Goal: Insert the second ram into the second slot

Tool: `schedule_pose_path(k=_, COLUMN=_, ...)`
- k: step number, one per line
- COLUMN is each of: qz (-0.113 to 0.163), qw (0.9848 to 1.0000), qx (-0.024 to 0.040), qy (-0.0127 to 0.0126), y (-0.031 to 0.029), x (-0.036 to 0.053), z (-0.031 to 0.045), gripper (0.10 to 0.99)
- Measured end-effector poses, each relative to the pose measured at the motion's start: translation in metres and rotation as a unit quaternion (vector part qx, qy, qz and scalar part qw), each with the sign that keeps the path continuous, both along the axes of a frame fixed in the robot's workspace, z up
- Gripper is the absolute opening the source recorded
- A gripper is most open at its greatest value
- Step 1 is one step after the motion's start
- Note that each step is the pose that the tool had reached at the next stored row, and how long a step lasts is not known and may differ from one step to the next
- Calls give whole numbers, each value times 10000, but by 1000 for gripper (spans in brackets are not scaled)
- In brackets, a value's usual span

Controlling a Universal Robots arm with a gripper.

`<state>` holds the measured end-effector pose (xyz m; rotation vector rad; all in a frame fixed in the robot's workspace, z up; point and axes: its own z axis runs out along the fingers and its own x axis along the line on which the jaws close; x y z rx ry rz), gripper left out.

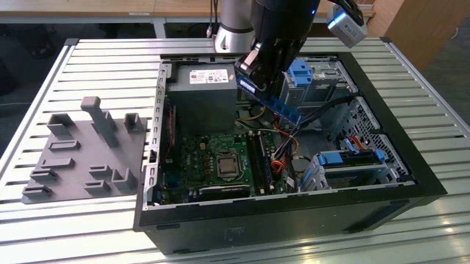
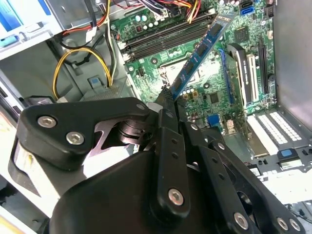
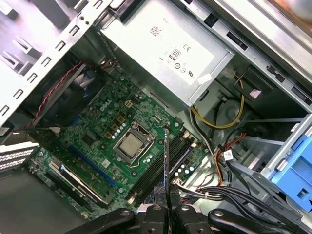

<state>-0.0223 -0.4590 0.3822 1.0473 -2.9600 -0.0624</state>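
The claw [image 1: 255, 78] is clamped partway along one blue ram [image 1: 283, 108]. The stick hangs tilted mid-case [image 1: 294, 225], above the motherboard's [image 1: 197, 160] slots [image 2: 161, 39] beside its one CPU socket [image 3: 130, 145].

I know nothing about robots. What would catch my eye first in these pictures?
A black computer case lies open on a slatted table, its green motherboard facing up. Above the board, the gripper pinches the second ram, a thin blue stick, partway along, held at a slant. A grey moulded tray sits at the exterior view's left.
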Motion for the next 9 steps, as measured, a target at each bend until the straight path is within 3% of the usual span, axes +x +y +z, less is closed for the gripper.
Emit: schedule_pose_path(k=9, qz=-147, qw=9999, qx=0, qy=0, y=0, x=0, z=0, gripper=137)
